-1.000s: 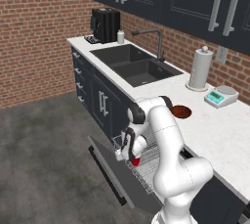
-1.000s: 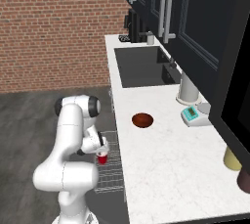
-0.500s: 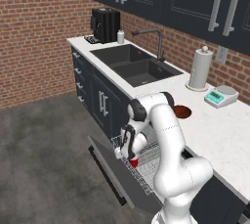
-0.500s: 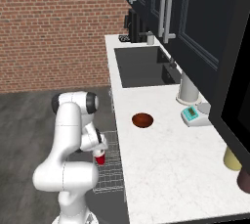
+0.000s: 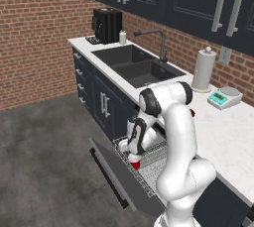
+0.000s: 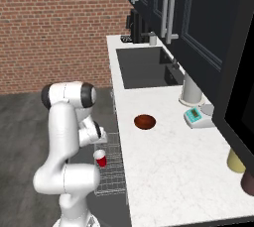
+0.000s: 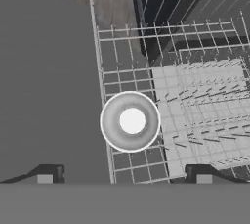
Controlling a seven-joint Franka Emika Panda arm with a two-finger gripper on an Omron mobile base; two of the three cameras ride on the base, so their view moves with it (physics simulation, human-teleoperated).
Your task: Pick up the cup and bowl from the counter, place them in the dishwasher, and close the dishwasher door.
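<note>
The gripper (image 7: 124,179) is hanging directly over the cup (image 7: 130,121) with its 2 fingers standing wide apart and nothing between them; in the hand view the tips are showing well out to either side of the cup's white rim, so the cup is resting on its own. The cup is sitting upright in the pull-out wire rack (image 7: 195,100) of the dishwasher (image 5: 149,164), close to the rack's outer edge on the floor side, with the dishwasher door (image 5: 116,174) lying dropped open beneath it. From the right base view the cup (image 6: 100,158) is showing red just below the hand, over the near part of the rack (image 6: 113,171). The bowl (image 6: 145,121) is waiting on the counter (image 6: 168,171), well apart from the rack and to the near side of the sink (image 6: 144,67), with the teal scale (image 6: 197,117) and the paper-towel roll (image 6: 190,88) beyond it toward the wall. Judging from this, 1 of the 2 items is in place and the bowl and door are remaining. The main risk is the cup's spot: so near the rack's edge and light, it is likely to tip or roll out if a finger brushes its rim as the hand is lifting away, or if the rack is jolted when the door is being raised. A second risk is the reach for the bowl, since the arm is folded low beside the counter edge and could be clipping it on the way up.
</note>
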